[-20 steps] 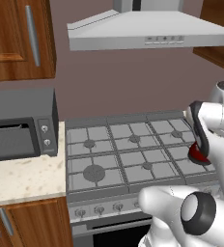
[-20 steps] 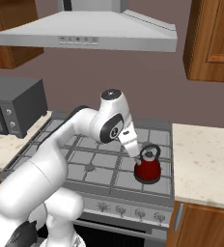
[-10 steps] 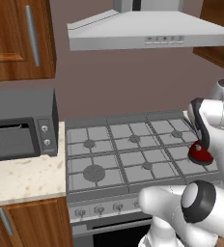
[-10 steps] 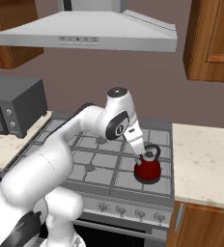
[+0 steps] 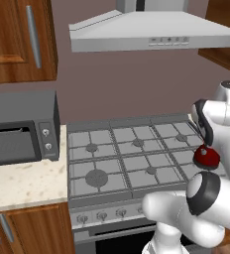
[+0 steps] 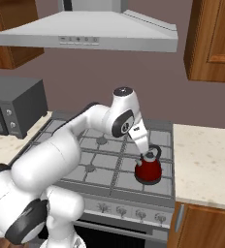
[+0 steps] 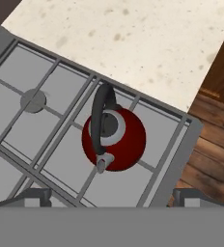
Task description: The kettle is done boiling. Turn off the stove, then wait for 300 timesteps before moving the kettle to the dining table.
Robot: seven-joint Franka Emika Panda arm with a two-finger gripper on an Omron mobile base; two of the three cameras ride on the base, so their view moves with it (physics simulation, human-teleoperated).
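In the left base view, the stove [image 5: 132,158] takes the centre of the frame beneath the range hood [image 5: 151,32], with a grey microwave [image 5: 20,129] at the left on a speckled counter [image 5: 25,181]. The kettle [image 5: 206,157] sits at the right edge of the frame on the stove's front right burner, partly masked by the white arm. In the right base view, the kettle [image 6: 149,167] stands upright at centre right on the grate, just above the row of front knobs [image 6: 129,211]. The gripper [image 6: 144,150] hangs close over its dark arched handle [image 6: 151,153]; contact cannot be confirmed here. In the hand view, looking straight down, the kettle [image 7: 114,138] lies at centre frame, the handle [image 7: 100,116] arching over the lid knob and a short spout at its lower edge. The two fingertips [image 7: 33,197] stand far apart at the bottom corners, holding nothing. Handling judgement: the body is rigid, smooth and domed, and likely weighty if full, so the fingers would slip on its flanks. The stiff arched handle is the sound point of hold, taken at its crown so the load hangs level. The spout should be kept upright to avoid spillage.
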